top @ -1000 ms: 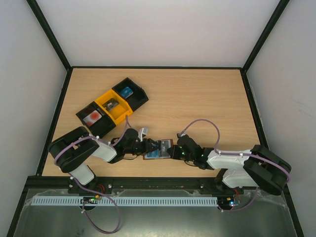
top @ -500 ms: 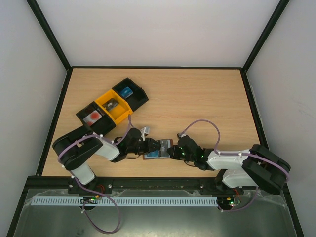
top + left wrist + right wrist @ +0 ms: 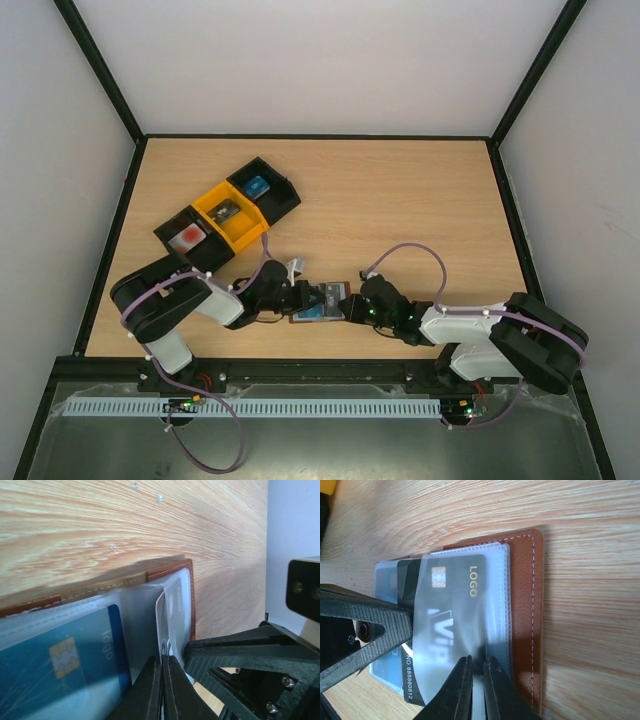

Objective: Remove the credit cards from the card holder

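The brown leather card holder (image 3: 322,303) lies open near the front edge between both grippers. The right wrist view shows its leather (image 3: 525,605) and a dark grey credit card (image 3: 455,600), marked LOGO and VIP, partly under a clear pocket flap. A blue credit card (image 3: 60,660) sits in a pocket. My left gripper (image 3: 162,659) is shut on a thin card edge, apparently the dark grey card, at the holder's left side (image 3: 303,298). My right gripper (image 3: 477,661) is slightly open at the clear pocket flap, at the holder's right (image 3: 350,308).
Three joined trays stand at the back left: a black one (image 3: 172,228) with a white and red card, a yellow one (image 3: 240,228) with a dark card, and a black one (image 3: 283,196) with a blue card. The table's front edge is just in front of the holder.
My left arm's elbow has shifted a little to the right. The card holder, the cards and my right arm have barely moved.
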Controlling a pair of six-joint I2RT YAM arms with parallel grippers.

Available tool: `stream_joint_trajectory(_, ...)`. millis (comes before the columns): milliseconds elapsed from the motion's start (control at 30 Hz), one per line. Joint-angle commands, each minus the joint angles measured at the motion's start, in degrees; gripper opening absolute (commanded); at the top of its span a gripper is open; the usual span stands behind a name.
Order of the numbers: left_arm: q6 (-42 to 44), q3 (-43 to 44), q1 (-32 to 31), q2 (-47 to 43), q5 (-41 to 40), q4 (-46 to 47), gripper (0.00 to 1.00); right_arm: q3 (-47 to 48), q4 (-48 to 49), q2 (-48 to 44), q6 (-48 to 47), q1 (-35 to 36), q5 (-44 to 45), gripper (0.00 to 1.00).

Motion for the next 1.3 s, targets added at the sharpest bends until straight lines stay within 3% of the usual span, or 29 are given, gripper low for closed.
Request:
stream_joint_trajectory(0,1.7,0.4,-0.4,-1.2,-0.5,-2.3,0.03,-1.6,-3.4,1.5,0.6,0.3,0.6,0.09)
stream_joint_trajectory(767,3.1,-4.2,2.2,-11.3,-3.3,-9.2,0.03,-1.4,-2.8,3.7,0.8,0.2,0.6,0.12)
stream_joint_trajectory(1267,4.2,-6.0,2.8,-29.5,-16.5,-25.9,0.03,3.2,-5.4,-1.4,0.8,0.3,-2.4,0.14)
